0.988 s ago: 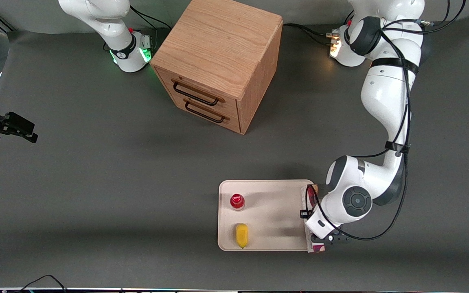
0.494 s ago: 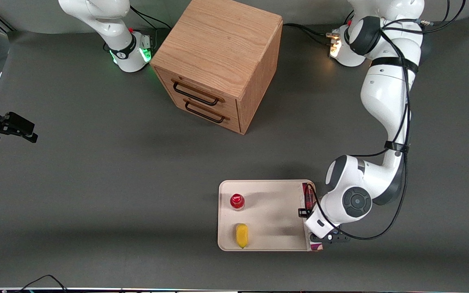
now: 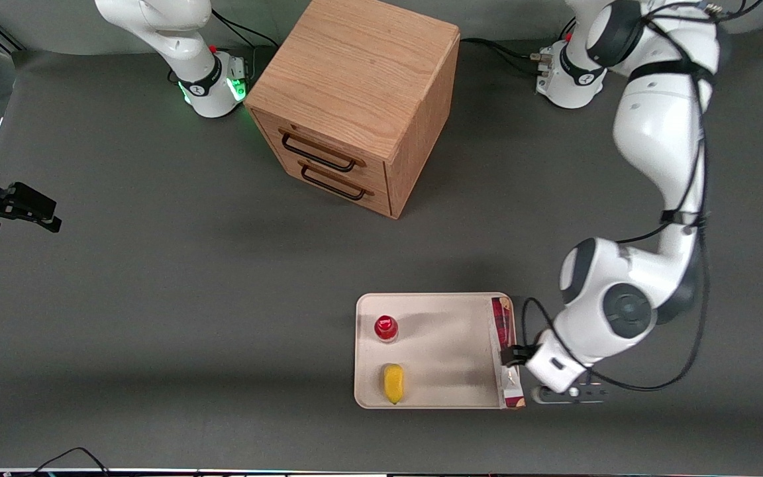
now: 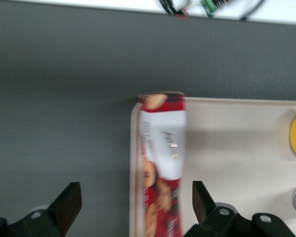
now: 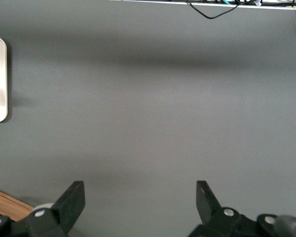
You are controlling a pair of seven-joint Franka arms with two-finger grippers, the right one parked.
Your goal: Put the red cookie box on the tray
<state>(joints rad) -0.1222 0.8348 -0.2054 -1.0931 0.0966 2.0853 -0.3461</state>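
The red cookie box (image 3: 505, 351) lies flat along the short edge of the cream tray (image 3: 444, 361) that faces the working arm's end of the table. Its white patch is toward the end nearer the front camera. My left gripper (image 3: 568, 393) hangs just off that tray edge, open and holding nothing. In the left wrist view the red cookie box (image 4: 163, 163) rests just inside the rim of the tray (image 4: 237, 148). There the gripper (image 4: 135, 205) stands above the box, with its dark fingers (image 4: 69, 207) spread wide and apart from the carton.
A small red-capped bottle (image 3: 386, 327) and a yellow item (image 3: 393, 383) sit on the tray's other half. A wooden two-drawer cabinet (image 3: 355, 99) stands farther from the front camera. Dark grey table surrounds the tray.
The gripper has let go of the box, opened and drawn away toward the working arm's end. The box now lies on the tray, still partly hidden by the gripper in the front view.
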